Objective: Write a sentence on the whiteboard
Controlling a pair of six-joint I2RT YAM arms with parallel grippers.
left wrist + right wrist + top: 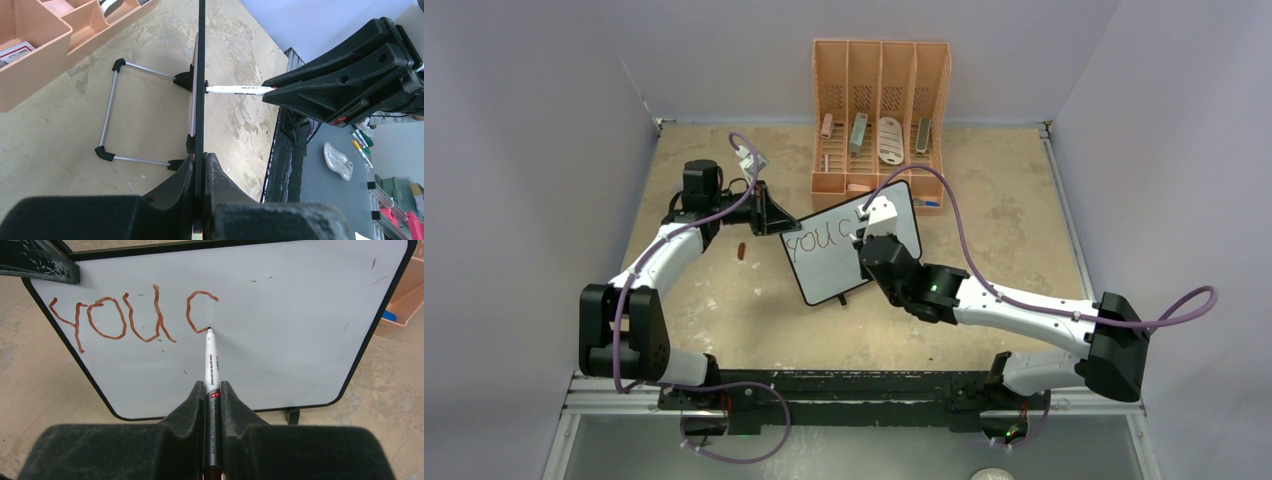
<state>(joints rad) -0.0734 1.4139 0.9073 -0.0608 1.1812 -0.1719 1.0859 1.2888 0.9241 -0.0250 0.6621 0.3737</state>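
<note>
While the left gripper (201, 160) is clamped on the upper left corner of the whiteboard (290, 340), which stands on its wire stand (107, 115) on the tabletop (60, 150), the right gripper (214, 390) is closed on a marker (212, 360) that points straight ahead from between its fingers, tip touching the board. Up and to the left of that tip runs the sentence (125, 315) in red-brown, reading only "you c", the c's lower end meeting the tip. Beyond the right gripper, behind the board, stands an orange organizer (881, 100).
</note>
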